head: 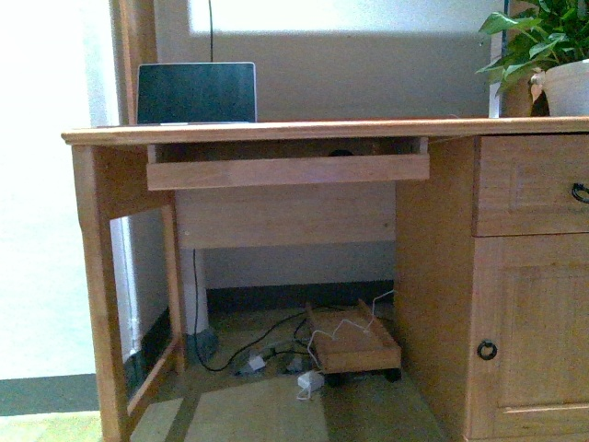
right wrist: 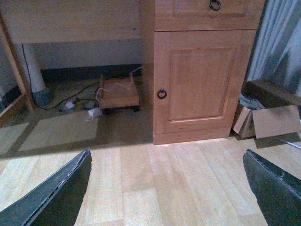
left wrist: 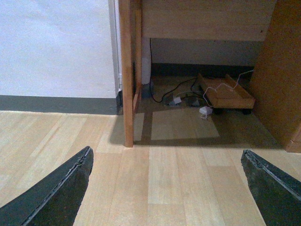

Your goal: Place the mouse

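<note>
Left claw (left wrist: pixel 167 153) and right claw (right wrist: pixel 167 154): both spread wide, empty, hanging low over bare floor. Parked, I judge, with nothing yet to carry. Mouse (head: pixel 340 152): likely the dark sliver on the pull-out tray (head: pixel 287 171), well above and ahead of both claws. Too small to confirm.

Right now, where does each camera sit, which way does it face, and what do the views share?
Front view: on the robot's body, facing the desk head-on; no arm shows.
Left wrist view: on the left wrist, facing floor and desk leg; open left end effector frames it.
Right wrist view: on the right wrist, facing the cabinet door; open right end effector frames it.
Shared: all three show the wheeled tray under the desk.
</note>
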You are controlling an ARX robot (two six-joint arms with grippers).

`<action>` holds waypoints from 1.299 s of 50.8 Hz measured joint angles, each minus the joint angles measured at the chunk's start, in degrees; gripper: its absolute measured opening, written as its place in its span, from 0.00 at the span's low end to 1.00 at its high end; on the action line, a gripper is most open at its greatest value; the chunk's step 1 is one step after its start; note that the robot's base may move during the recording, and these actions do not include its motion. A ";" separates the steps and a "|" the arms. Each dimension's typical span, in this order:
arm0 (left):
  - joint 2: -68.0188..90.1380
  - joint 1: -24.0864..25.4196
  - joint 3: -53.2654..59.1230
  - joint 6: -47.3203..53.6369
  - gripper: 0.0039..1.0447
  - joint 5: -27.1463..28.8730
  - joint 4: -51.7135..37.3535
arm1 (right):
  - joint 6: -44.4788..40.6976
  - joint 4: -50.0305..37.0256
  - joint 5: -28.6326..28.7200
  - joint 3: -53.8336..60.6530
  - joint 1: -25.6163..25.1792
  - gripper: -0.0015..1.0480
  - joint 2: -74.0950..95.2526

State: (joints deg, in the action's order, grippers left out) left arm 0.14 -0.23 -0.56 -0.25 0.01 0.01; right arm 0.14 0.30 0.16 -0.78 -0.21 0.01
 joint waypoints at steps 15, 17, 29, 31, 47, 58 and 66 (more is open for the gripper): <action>0.00 0.00 0.00 0.00 0.93 0.00 0.00 | 0.00 0.00 0.00 0.00 0.00 0.93 0.00; 0.00 0.00 0.00 0.00 0.93 0.00 0.00 | 0.00 0.00 0.00 0.00 0.00 0.93 0.00; 0.00 0.00 0.00 0.00 0.93 -0.02 0.00 | 0.00 0.00 -0.04 0.00 0.00 0.93 0.00; 0.00 0.00 0.00 0.00 0.93 0.00 0.00 | 0.00 0.00 -0.02 0.00 0.00 0.93 0.00; -0.04 0.00 0.00 0.00 0.93 -0.02 0.00 | 0.02 0.00 -0.04 0.00 0.00 0.93 0.00; -0.04 0.00 0.00 0.00 0.93 0.00 0.00 | 0.00 -0.02 -0.26 0.00 0.02 0.93 0.00; -0.04 0.00 0.00 -0.02 0.93 -0.02 0.00 | 0.00 -0.02 -0.20 0.00 0.02 0.93 0.02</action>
State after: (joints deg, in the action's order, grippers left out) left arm 0.10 -0.23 -0.56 -0.27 -0.01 0.01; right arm 0.14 0.27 -0.03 -0.78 -0.19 0.03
